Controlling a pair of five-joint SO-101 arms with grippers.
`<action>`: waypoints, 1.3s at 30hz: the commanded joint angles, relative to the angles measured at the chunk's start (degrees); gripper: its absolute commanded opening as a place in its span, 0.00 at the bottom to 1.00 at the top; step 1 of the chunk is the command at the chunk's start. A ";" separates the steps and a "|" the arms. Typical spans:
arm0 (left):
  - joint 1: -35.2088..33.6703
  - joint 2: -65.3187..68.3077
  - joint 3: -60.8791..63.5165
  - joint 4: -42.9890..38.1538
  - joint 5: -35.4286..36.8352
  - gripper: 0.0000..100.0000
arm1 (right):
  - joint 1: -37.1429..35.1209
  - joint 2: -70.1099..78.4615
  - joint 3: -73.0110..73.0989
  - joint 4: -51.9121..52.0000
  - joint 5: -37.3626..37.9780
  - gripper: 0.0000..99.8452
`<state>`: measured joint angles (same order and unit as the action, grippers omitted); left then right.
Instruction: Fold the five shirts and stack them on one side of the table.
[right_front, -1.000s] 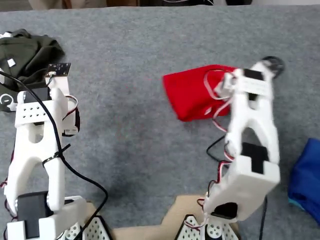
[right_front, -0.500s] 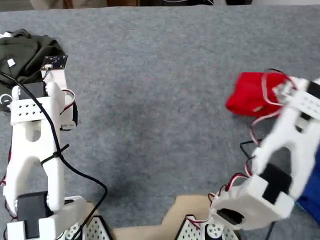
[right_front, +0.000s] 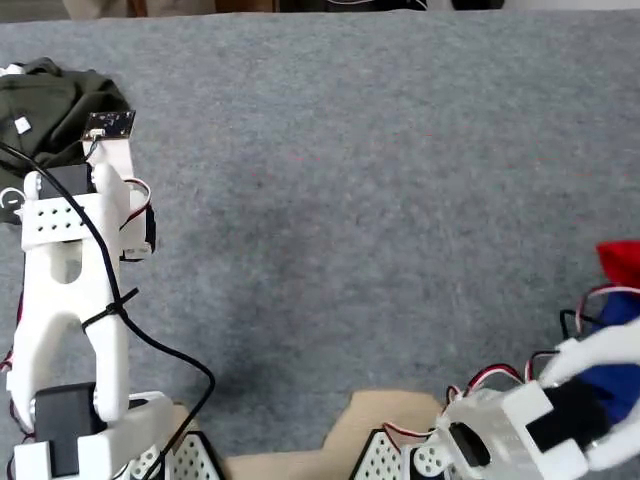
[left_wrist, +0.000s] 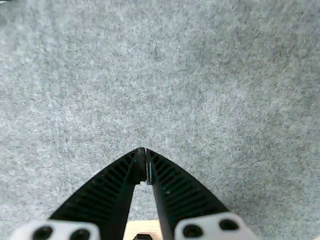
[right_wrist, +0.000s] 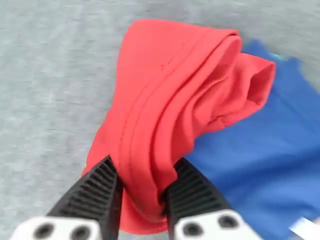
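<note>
Carrying the roughly folded red shirt to the stack is the step you're on. The right jaws pinch its bunched end, and the shirt sits at the right edge of the table, partly over the blue shirt lying there; can't tell whether the two touch yet. High view has the right arm swung far out to that side, with a bit of red cloth just above the blue. Left jaws are pressed together with nothing in them, over bare grey table. The left arm is just beside the dark green shirt, which lies crumpled at the far left corner, unfolded. Judgement: early to mid task, blue looks like the stack base, red goes second, green not started. Next you need to lower the red one squarely onto the blue with edges lined up, then spread the jaws and lift straight off so the fold doesn't drag open. Careful: the red bundle looks loosely rolled and may slump once released.
</note>
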<state>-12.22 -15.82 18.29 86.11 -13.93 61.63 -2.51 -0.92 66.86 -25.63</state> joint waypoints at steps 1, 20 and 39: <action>-0.53 -2.42 -2.90 0.18 -0.62 0.02 | 4.18 -3.91 -3.56 5.89 3.34 0.00; -0.18 -2.42 -8.00 0.44 -0.62 0.02 | 20.97 -3.47 -3.12 17.67 17.32 0.01; -0.62 -2.42 -8.18 0.53 -4.13 0.02 | 20.44 -3.91 -13.58 29.71 19.69 0.50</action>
<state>-12.22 -15.82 13.10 86.11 -17.63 82.90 -2.51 -7.43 93.32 -6.02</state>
